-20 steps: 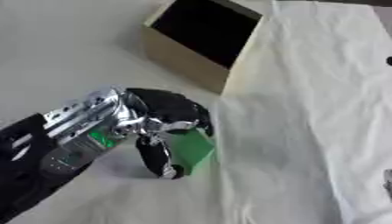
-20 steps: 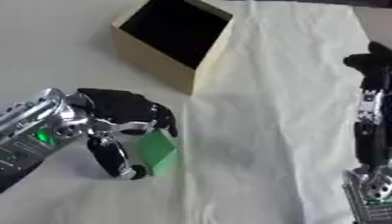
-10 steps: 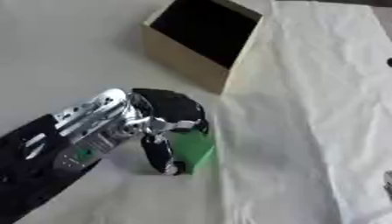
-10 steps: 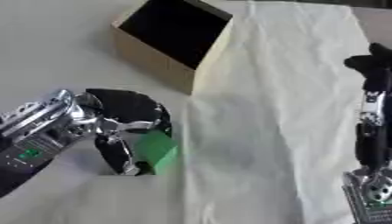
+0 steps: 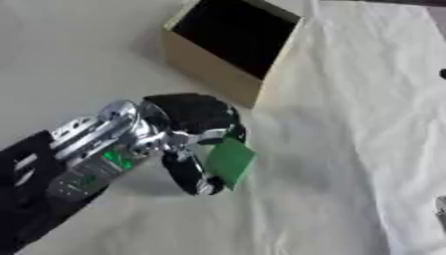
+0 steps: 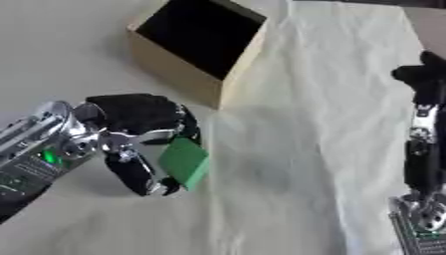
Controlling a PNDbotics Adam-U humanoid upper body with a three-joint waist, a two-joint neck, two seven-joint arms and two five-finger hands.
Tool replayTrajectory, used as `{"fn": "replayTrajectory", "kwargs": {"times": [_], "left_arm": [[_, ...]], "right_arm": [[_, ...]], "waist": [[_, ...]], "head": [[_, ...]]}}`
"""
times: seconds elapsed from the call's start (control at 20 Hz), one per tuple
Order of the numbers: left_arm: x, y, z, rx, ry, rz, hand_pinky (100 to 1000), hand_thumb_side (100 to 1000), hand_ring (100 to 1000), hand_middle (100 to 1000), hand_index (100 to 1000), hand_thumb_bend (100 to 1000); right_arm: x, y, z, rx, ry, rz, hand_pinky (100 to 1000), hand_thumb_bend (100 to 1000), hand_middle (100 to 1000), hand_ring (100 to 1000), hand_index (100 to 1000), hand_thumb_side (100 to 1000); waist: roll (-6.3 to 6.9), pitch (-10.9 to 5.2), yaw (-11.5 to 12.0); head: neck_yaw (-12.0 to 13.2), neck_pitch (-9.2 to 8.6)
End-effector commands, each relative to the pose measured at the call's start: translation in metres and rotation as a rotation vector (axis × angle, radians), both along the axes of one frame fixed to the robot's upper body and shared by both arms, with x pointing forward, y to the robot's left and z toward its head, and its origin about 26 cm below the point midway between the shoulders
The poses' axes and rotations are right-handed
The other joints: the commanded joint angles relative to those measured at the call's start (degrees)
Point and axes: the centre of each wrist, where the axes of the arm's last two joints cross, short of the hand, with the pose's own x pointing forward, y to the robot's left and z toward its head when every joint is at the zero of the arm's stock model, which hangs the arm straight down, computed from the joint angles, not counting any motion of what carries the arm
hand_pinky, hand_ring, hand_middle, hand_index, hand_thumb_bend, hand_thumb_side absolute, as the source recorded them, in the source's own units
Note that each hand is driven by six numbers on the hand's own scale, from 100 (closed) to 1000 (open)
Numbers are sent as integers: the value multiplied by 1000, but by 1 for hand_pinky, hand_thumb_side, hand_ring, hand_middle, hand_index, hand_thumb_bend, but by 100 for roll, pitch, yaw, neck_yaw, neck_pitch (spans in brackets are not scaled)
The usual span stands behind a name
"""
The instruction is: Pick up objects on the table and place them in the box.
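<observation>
While the left robot hand [image 5: 187,132] reached in from the desk's near left corner, its fingers and thumb were curled round a green cube [image 5: 230,162], which it held tilted and seemingly raised off the desk [image 5: 78,55] beside the cloth's left edge. The open cardboard box [image 5: 233,46] stood toward the far edge, its dark inside showing, its right side touching a pale cloth [image 5: 348,129] spread over the desk's right half. The right robot hand [image 6: 427,79] hung above the cloth by the right edge; whether its fingers were open I could not tell.
</observation>
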Motion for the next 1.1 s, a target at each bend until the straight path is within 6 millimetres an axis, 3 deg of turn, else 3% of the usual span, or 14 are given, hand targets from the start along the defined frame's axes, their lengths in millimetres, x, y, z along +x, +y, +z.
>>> {"fn": "replayTrajectory", "kwargs": {"times": [0.05,0.3,0.6,1.1], "left_arm": [[-11,11,27,-36,-62,7,515,113,577,505,558,100],[-21,26,68,-164,-141,55,493,100,555,498,550,100],[-12,37,103,-306,-226,106,482,105,543,496,549,100],[49,38,107,-427,-301,218,457,116,524,496,550,100]], "right_arm": [[-1,-4,9,-12,-28,-5,807,100,627,697,821,788],[1,-4,12,-20,-46,1,808,100,629,699,820,778],[1,-5,14,-22,-51,8,807,100,629,699,820,776],[2,-3,15,-26,-53,34,806,100,631,701,820,769]], "waist": [[31,-148,1],[47,-161,-43],[94,-204,-141],[132,-254,-496]], "head": [[-29,-81],[-16,-77],[49,-44],[439,-78]]}}
